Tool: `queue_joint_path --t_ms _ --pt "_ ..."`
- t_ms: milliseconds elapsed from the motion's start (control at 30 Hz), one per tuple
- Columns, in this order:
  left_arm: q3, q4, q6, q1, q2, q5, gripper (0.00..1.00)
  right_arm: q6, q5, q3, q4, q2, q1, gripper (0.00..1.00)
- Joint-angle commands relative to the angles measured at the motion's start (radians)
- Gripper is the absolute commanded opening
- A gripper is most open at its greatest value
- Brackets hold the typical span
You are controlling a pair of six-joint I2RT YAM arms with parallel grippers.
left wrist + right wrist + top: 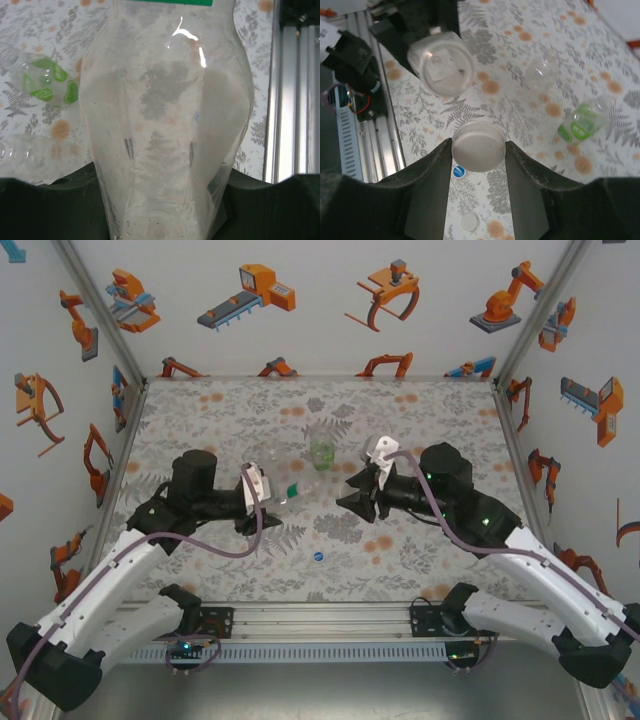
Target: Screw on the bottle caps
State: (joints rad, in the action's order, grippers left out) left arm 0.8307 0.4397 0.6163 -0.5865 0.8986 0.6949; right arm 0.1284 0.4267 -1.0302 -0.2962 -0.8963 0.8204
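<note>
Currently, a clear bottle (165, 125) is clamped in the left pincer (268, 498), while a white cap (478, 151) is pinched between the right pincer's (479, 144) fingers. A green-tinted bottle (322, 450) and a blue cap (318, 556) are seen on the desk (430, 420).

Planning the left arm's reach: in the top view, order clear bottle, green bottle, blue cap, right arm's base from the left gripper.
1. Clear bottle, in the left gripper.
2. Green bottle, back-right, and blue cap, front-right: too close to call.
3. Right arm's base, near edge, far right.
</note>
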Motion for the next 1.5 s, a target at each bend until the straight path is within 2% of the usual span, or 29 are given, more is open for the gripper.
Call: queue_joint_path --t_ms 0,67,200,400,600,1233,1467 --pt "0.040 0.086 0.106 -0.032 0.014 0.005 0.00 0.180 0.169 -0.025 0.006 0.020 0.000 0.19" --pt "0.033 0.086 0.121 -0.043 0.025 0.008 0.00 0.250 0.213 -0.045 -0.040 0.019 0.000 0.18" --pt "0.043 0.082 0.120 -0.059 0.060 0.032 0.00 0.295 0.237 -0.080 -0.090 0.018 0.000 0.18" --pt "0.046 0.082 0.117 -0.066 0.046 0.050 0.00 0.309 0.287 -0.072 -0.054 0.011 0.006 0.18" --pt "0.038 0.077 0.114 -0.074 0.029 0.048 0.00 0.309 0.254 -0.061 -0.021 -0.011 0.016 0.18" --pt "0.036 0.069 0.105 -0.086 0.019 0.032 0.00 0.305 0.299 -0.073 0.019 -0.085 0.062 0.18" --pt "0.035 0.068 0.101 -0.086 0.023 0.031 0.00 0.309 0.258 -0.092 -0.006 -0.100 0.072 0.18"
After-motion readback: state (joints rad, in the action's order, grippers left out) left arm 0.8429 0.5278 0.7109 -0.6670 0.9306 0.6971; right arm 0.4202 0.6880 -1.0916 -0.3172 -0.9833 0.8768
